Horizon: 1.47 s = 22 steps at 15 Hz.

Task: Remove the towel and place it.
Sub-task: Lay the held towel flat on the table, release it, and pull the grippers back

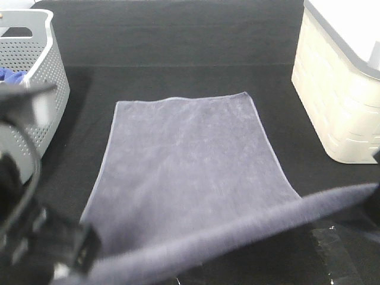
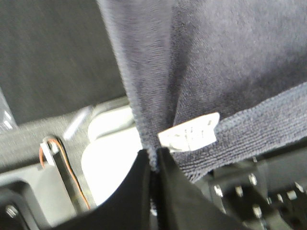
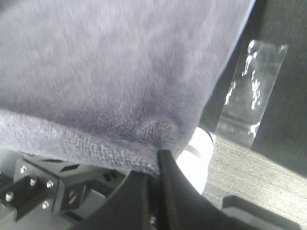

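Observation:
The grey-lavender towel lies spread flat on the black table, its far edge towards the back. Its near hem is lifted and stretched in a blurred band across the front. My left gripper is at the lower left and holds one end of that hem. In the left wrist view the left gripper is shut on the towel corner, next to a white label. In the right wrist view my right gripper is shut on the other corner of the towel. The right gripper sits at the exterior view's right edge, barely visible.
A grey perforated basket stands at the back left with a bright blue cloth inside. A cream bin stands at the right. A strip of clear tape lies on the table at the front right.

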Tool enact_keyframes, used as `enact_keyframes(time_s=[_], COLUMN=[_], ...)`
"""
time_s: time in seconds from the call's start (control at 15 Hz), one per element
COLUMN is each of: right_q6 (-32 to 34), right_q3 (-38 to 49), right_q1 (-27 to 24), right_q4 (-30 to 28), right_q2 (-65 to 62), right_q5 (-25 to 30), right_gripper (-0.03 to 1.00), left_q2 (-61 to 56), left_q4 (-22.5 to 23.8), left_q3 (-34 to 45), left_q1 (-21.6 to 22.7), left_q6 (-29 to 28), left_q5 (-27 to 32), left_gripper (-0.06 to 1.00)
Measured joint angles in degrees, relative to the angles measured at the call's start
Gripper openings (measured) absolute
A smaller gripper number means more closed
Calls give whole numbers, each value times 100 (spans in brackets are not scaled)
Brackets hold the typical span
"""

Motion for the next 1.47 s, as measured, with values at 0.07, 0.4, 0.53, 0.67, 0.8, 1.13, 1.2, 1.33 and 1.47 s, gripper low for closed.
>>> enact_keyframes(time_s=[0.07,0.4,0.53,0.67,0.8,1.13,1.2,1.33,1.47], right_q6=[0,-6,-6,-6,-6,92,103,109,109], right_q3=[120,934,1186,1364,1409,1421,1421,1421,1421], right_q1=[0,0,0,0,0,-6,-6,-6,-6], right_q4=[63,395,298,235,212,-212,-212,-212,-212], right_q2=[-132,-275,-275,-275,-275,-275,-275,-275,-275], right_q5=[11,34,34,17,6,11,11,11,11], right_gripper=[0,0,0,0,0,44,57,72,75], left_q2=[0,-17,-17,-17,-23,-23,-23,-23,-23], left_q4=[0,-149,-241,-258,-235,-201,-201,-201,-201], left_q3=[92,940,1306,1438,1444,1513,1513,1513,1513], left_q1=[-258,-579,-602,-602,-602,-602,-602,-602,-602], left_q6=[-235,-842,-848,-848,-848,-865,-865,-865,-865], left_q5=[0,-527,-1117,-1398,-1455,-1077,-1054,-1054,-1054], left_gripper=[1,1,1,1,1,24,37,62,70])
